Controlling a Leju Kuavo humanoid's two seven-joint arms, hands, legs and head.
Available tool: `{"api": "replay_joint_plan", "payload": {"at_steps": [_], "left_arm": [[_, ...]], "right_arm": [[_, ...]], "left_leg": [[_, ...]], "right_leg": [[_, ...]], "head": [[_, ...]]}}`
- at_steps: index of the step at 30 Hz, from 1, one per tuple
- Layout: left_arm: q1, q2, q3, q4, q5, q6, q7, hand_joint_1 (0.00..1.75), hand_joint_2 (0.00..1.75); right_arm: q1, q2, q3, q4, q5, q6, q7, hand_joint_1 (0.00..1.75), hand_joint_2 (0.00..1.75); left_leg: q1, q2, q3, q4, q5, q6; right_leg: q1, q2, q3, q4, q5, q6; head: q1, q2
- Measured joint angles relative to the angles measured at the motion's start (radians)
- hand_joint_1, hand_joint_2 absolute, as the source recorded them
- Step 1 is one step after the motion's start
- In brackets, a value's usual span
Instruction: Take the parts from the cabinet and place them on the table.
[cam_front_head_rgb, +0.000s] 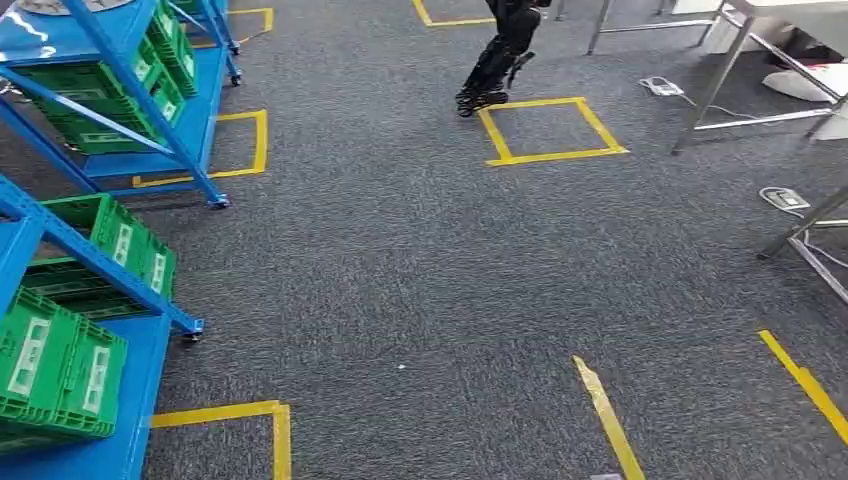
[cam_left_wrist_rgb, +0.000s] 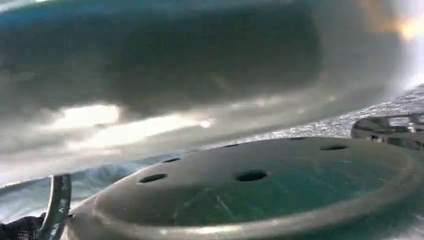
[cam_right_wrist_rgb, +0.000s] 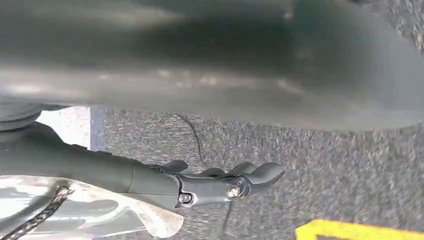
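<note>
In the head view, blue cabinets (cam_front_head_rgb: 150, 120) with green bins (cam_front_head_rgb: 60, 365) stand along the left, and a grey round part (cam_front_head_rgb: 60, 5) lies on top of the far one. In the left wrist view a round metal part with holes (cam_left_wrist_rgb: 260, 185) shows very close and blurred, with a second part (cam_left_wrist_rgb: 390, 130) beyond it. A dark bit of my left hand (cam_left_wrist_rgb: 20, 230) touches the picture's corner; its grip is hidden. My right hand (cam_right_wrist_rgb: 225, 182) hangs over the carpet with its dark fingers stretched out. A shiny metal piece (cam_right_wrist_rgb: 100, 215) lies against it, and I cannot tell whether it is held.
Metal table legs (cam_front_head_rgb: 720, 80) stand at the far right, with cables and power strips (cam_front_head_rgb: 785, 198) on the floor. Yellow tape squares (cam_front_head_rgb: 550, 130) mark the grey carpet. A pair of dark legs (cam_front_head_rgb: 495, 60) stands at the far middle.
</note>
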Motion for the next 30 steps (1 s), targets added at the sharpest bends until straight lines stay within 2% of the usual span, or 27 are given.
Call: {"api": "replay_joint_plan", "payload": {"at_steps": [2,3,4,5,6,7,8,11,15,16,18,30], "left_arm": [[0.001,0.001,0.003,0.000,0.003,0.001,0.000,0.00,0.00],[0.001,0.001,0.004,0.000,0.003,0.001,0.000,0.00,0.00],[-0.001,0.001,0.005,0.000,0.003,0.001,-0.001,0.00,0.00],[-0.001,0.001,0.005,0.000,0.005,0.000,-0.002,0.00,0.00],[0.003,0.001,0.006,0.000,0.005,0.000,-0.003,0.00,0.00],[0.005,0.002,0.006,0.000,0.006,-0.002,-0.006,0.00,0.00],[0.005,0.001,0.007,0.000,0.006,-0.002,-0.006,0.00,0.00],[0.004,0.001,0.007,0.000,0.006,-0.002,-0.018,0.00,0.00],[0.003,0.002,0.007,0.000,0.006,-0.002,-0.021,0.00,0.00],[0.003,0.002,0.007,0.000,0.006,-0.002,-0.022,0.00,0.00],[0.003,0.002,0.007,0.000,0.006,-0.002,-0.024,0.00,0.00],[0.003,0.003,0.008,0.000,0.006,-0.001,-0.027,0.00,0.00]], "right_arm": [[-0.001,0.000,0.000,0.000,0.001,0.000,-0.008,0.00,0.00],[-0.001,0.000,0.000,0.000,0.001,0.000,-0.012,0.00,0.00],[-0.001,0.000,0.000,0.000,0.000,0.000,-0.015,0.00,0.00],[-0.006,0.000,0.000,0.000,-0.001,0.005,-0.017,0.00,0.00],[-0.011,0.000,0.000,0.000,-0.002,0.010,-0.022,0.00,0.00],[-0.011,-0.001,0.000,0.000,-0.002,0.015,-0.026,0.00,0.00],[-0.013,-0.001,0.000,0.000,-0.002,0.016,-0.029,0.00,0.00],[-0.010,0.000,0.000,0.000,-0.002,0.024,-0.034,0.00,0.00],[-0.008,0.000,0.000,0.000,-0.002,0.024,-0.036,0.00,0.00],[-0.008,0.000,0.000,0.000,-0.002,0.025,-0.036,0.00,0.00],[-0.008,0.000,0.000,0.000,-0.002,0.025,-0.036,0.00,0.00],[-0.008,0.000,0.000,0.000,-0.011,0.030,-0.036,0.00,0.00]], "left_leg": [[0.003,0.022,0.086,-0.161,0.086,-0.001],[0.003,0.049,0.126,-0.235,0.113,0.001],[-0.004,0.055,0.144,-0.264,0.098,0.003],[-0.003,0.051,0.141,-0.265,0.097,0.016],[-0.001,0.050,0.143,-0.271,0.099,0.016],[-0.003,0.050,0.144,-0.269,0.097,0.017],[-0.006,0.050,0.143,-0.269,0.096,0.018],[-0.010,0.050,0.142,-0.268,0.094,0.024],[-0.012,0.052,0.142,-0.267,0.091,0.028],[-0.012,0.052,0.142,-0.267,0.091,0.029],[-0.013,0.052,0.142,-0.266,0.091,0.029],[-0.012,0.052,0.146,-0.266,0.092,0.030]], "right_leg": [[-0.003,-0.023,0.008,0.004,-0.008,0.009],[-0.002,-0.029,0.012,0.005,-0.013,0.015],[0.005,-0.034,-0.001,0.013,-0.022,0.026],[0.005,-0.039,0.000,0.013,-0.024,0.030],[0.007,-0.040,0.001,0.017,-0.034,0.024],[0.006,-0.038,0.002,0.017,-0.026,0.004],[0.006,-0.038,0.002,0.015,-0.026,0.005],[0.003,-0.037,0.015,0.011,-0.021,0.012],[0.001,-0.035,0.015,0.007,-0.020,0.016],[0.000,-0.035,0.015,0.007,-0.021,0.022],[-0.003,-0.035,0.015,0.005,-0.021,0.040],[-0.001,-0.035,0.008,0.011,-0.025,0.042]], "head": [[-0.001,0.000],[0.000,0.000],[-0.001,0.000],[0.005,0.000],[0.005,0.000],[0.006,0.000],[0.005,0.000],[0.006,0.000],[0.006,0.000],[0.006,0.000],[0.005,0.000],[0.005,0.000]]}}
